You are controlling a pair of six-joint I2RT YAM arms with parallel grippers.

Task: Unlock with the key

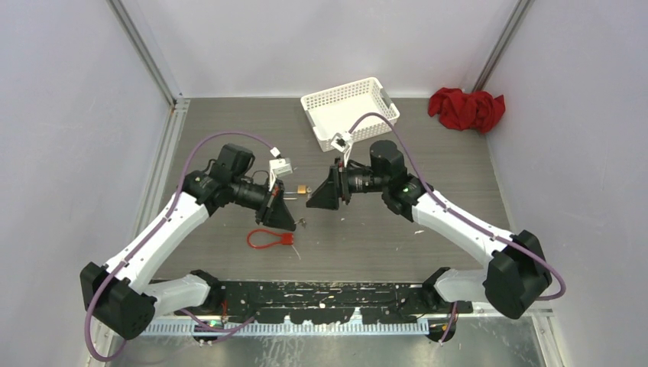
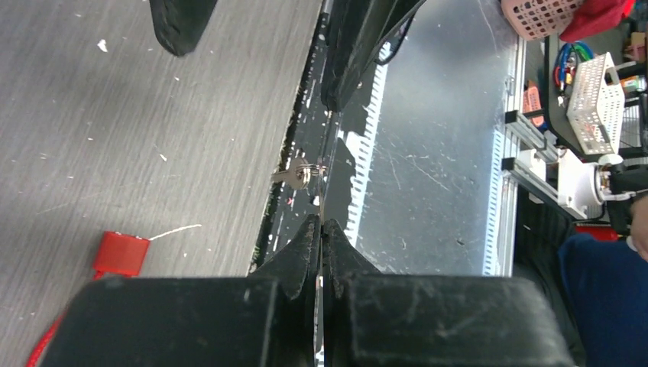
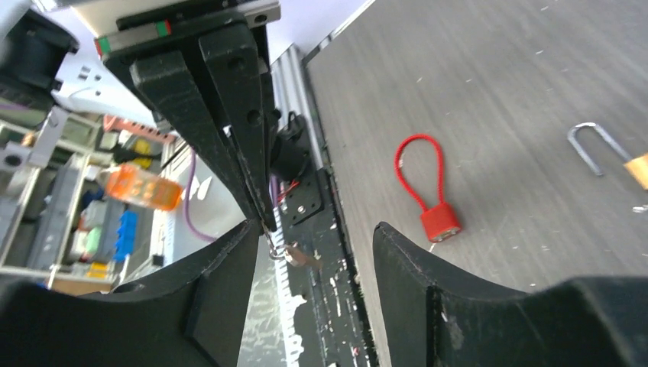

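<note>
Left wrist view shows the left tool [image 2: 321,223] with its jaws pressed fully together, pinching the ring of the key [image 2: 298,174]. The key projects past the fingertips. Right wrist view shows the right tool [image 3: 313,229] with its jaws wide apart and nothing gripped. It faces the left tool, and the key sits between the two tools. The padlock [image 1: 304,188] lies on the worktop [image 1: 428,153] just beside the right tool's tips, apart from the key. The cable lock [image 1: 271,238] lies flat near the left tool. The basket [image 1: 348,111] and the cloth [image 1: 466,108] sit at the far side.
</note>
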